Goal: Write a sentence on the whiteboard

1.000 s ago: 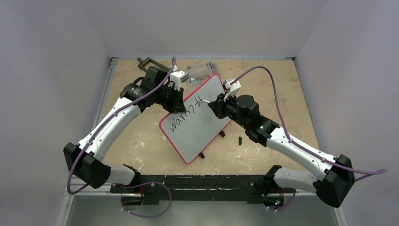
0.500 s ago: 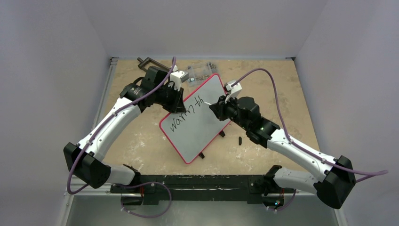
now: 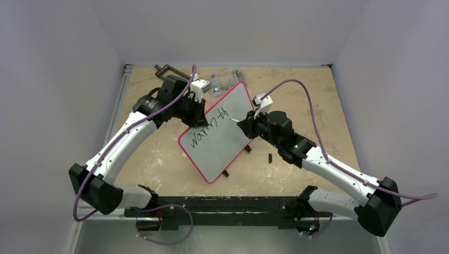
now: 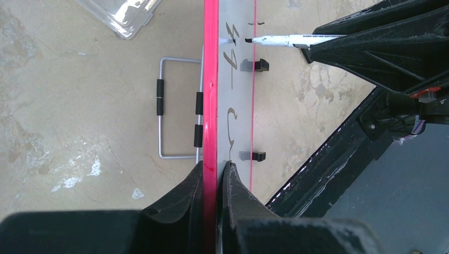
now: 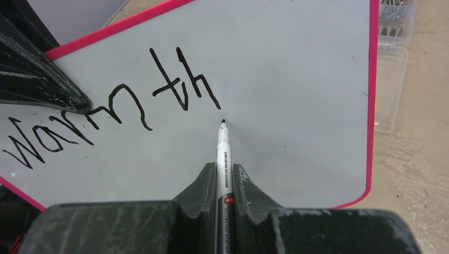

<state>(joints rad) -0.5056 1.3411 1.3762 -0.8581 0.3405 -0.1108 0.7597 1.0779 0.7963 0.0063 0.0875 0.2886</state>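
Observation:
The whiteboard (image 3: 225,143), white with a thin red rim, stands tilted in the middle of the table. Black letters reading "warmth" (image 3: 208,129) run along its upper left edge; they also show in the right wrist view (image 5: 106,114). My left gripper (image 3: 198,117) is shut on the board's red rim (image 4: 210,106), one finger on each face. My right gripper (image 3: 242,123) is shut on a white marker (image 5: 223,153). The marker's black tip (image 5: 223,122) points at the board just below the "h"; I cannot tell whether it touches. The marker also shows in the left wrist view (image 4: 286,39).
A clear plastic box of small parts (image 3: 225,81) lies behind the board's far corner. A dark metal clamp (image 3: 167,69) lies at the back left. A small black cap (image 3: 270,157) lies on the table right of the board. A wire stand (image 4: 177,108) shows behind the board.
My right gripper has drawn back slightly down and right, taking the marker tip off the end of the "h". The board and left gripper shifted very little.

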